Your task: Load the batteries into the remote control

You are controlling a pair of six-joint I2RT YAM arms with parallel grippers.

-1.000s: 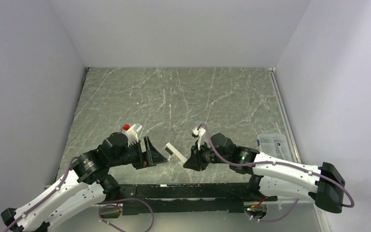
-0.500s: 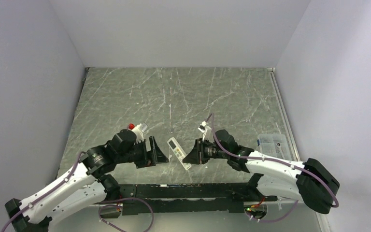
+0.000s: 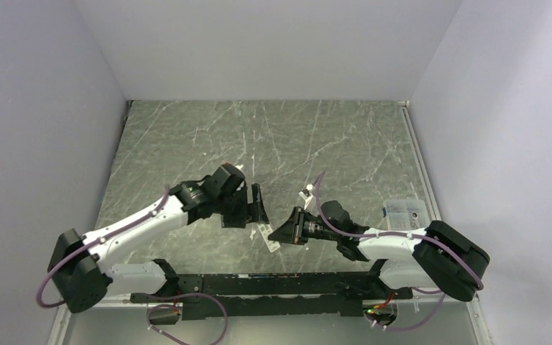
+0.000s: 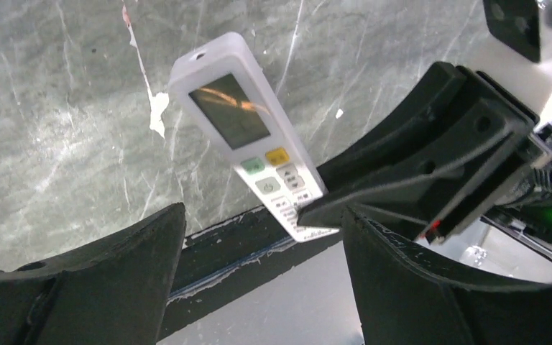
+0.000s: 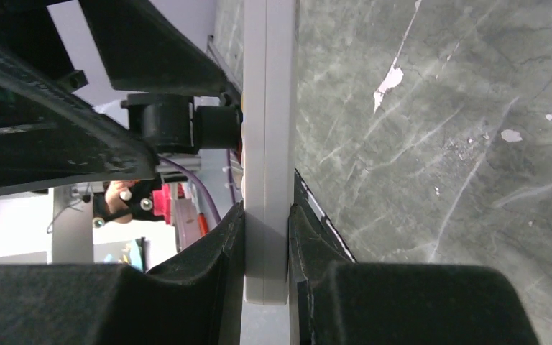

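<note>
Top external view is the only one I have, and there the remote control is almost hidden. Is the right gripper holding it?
Observer: Yes. The right gripper is shut on the remote control, at the end away from its display.
Operator: Which face looks toward the left arm?
Observer: The button side faces the left wrist camera.
Operator: Does the left gripper touch it?
Observer: No. The left gripper is open and appears clear of the remote.

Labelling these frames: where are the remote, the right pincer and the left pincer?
remote (image 4: 244, 129), left wrist view, its screen.
right pincer (image 5: 267, 230), right wrist view, between its fingertips.
left pincer (image 3: 256, 211), top view, between its fingertips.
</note>
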